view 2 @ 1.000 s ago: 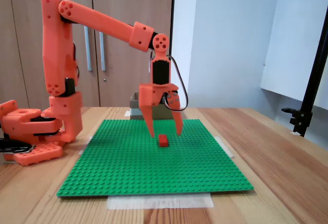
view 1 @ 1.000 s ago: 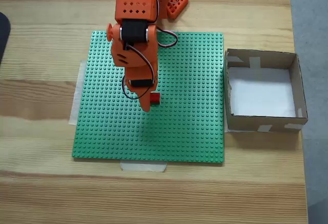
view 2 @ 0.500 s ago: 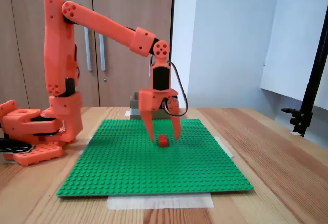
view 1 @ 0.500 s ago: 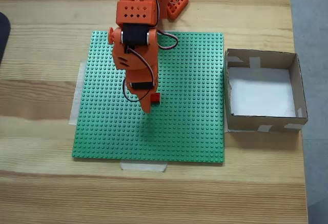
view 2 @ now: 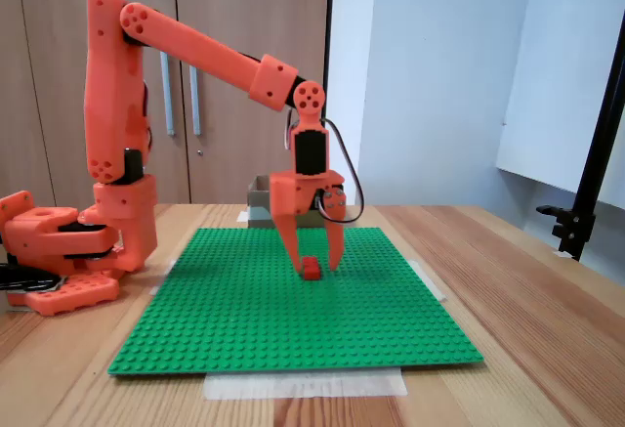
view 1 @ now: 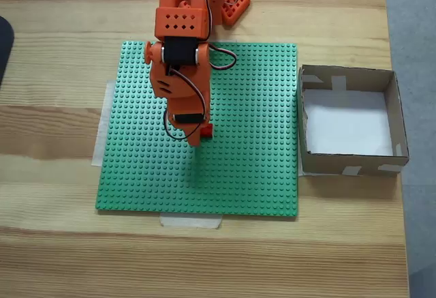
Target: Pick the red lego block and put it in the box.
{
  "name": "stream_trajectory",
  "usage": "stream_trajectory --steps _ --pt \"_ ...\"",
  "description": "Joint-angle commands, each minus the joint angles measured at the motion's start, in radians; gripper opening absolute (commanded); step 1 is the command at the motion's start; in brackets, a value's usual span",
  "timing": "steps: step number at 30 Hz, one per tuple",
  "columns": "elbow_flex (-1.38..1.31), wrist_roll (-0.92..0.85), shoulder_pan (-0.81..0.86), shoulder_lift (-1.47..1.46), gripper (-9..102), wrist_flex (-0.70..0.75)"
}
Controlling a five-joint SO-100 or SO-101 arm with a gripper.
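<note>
The red lego block (view 1: 207, 131) sits near the middle of the green baseplate (view 1: 252, 168). In the side fixed view the block (view 2: 311, 269) lies between the two orange fingers of my gripper (view 2: 317, 266). The gripper is open, with its tips low at the plate on either side of the block, close to it. From above, my gripper (view 1: 200, 135) points down and its body covers most of the block. The box (view 1: 347, 164), brown cardboard with a white bottom, stands right of the plate with nothing in it. From the side, the box (view 2: 262, 202) shows behind the arm.
The arm's orange base (view 2: 59, 251) stands at the plate's far edge as seen from above, on the left in the side fixed view. The baseplate is taped to a wooden table (view 1: 54, 243). A black stand (view 2: 586, 192) rises at the right table edge.
The gripper has come down over the red block and its fingers have narrowed around it. The block has stayed where it was.
</note>
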Motion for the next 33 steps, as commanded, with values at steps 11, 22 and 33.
stream_trajectory --steps 11,22,33 --pt "0.009 -0.006 -0.017 0.011 16 -0.029" --pt "0.026 0.025 -0.021 0.018 13 -0.043" --pt "0.020 0.041 -0.041 0.040 8 -0.043"
